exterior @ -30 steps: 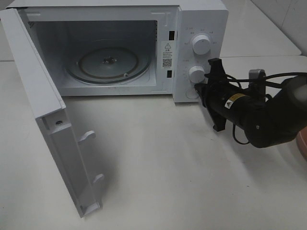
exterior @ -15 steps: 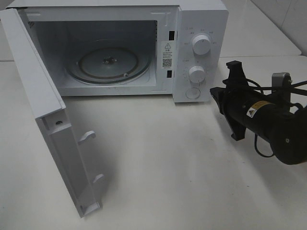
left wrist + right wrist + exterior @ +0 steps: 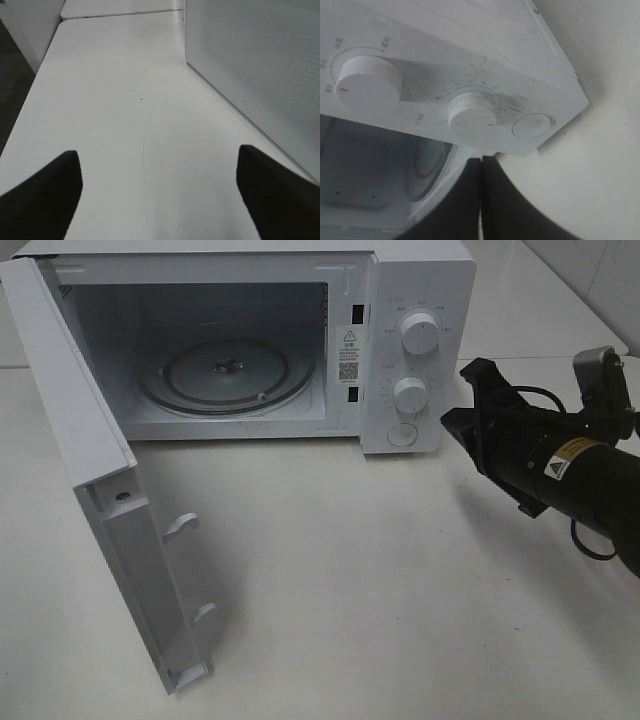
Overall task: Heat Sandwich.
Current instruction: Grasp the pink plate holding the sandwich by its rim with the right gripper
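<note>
Right pincer point(image 3: 481, 167) was pressed together, empty, near the microwave's point(image 3: 420, 280) dials. My left pincer point(image 3: 157, 170) hung spread, empty, over the desk point(image 3: 110, 100). Sandwich showed in 0 views. I judged it light, soft, easily squashed, best held gently by its crust sides.

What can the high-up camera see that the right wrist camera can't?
Only the high camera shows the microwave's swung-open door and the right arm's black body. Both cameras show the right tool with its tips pressed together. Both show the upper knob, the lower knob, the round button and the glass turntable.
</note>
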Robot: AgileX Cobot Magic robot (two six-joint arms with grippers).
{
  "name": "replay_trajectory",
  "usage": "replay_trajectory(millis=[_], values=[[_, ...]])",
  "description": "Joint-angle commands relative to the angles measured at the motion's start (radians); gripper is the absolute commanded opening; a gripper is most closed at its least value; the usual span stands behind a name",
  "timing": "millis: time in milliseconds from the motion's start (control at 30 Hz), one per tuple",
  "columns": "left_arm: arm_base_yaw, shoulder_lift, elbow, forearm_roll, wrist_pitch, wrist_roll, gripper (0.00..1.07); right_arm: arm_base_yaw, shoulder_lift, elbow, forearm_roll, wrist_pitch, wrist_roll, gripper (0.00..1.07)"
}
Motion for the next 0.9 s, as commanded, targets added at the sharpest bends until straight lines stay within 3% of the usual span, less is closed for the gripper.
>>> replay_trajectory(millis=[33, 233, 367, 433, 900], values=[[0.0, -0.023, 0.002, 0.0, -0.01, -0.001, 0.78, -0.003, -0.067, 0.0, -0.017, 0.124, -0.041, 0.04], [0.0, -0.023, 0.002, 0.0, -0.01, -0.001, 0.78, -0.003, -0.159, -0.001, -0.027, 0.295, -0.175, 0.05], [0.0, -0.023, 0.002, 0.0, -0.01, -0.001, 0.78, -0.003, -0.227, -0.041, -0.045, 0.517, -0.281, 0.05], [0.0, -0.023, 0.002, 0.0, -0.01, -0.001, 0.78, -0.003, -0.258, -0.094, -0.045, 0.694, -0.362, 0.06], [0.0, -0.023, 0.002, 0.0, -0.01, -0.001, 0.78, -0.003, -0.302, -0.378, -0.042, 1.399, -0.821, 0.1]])
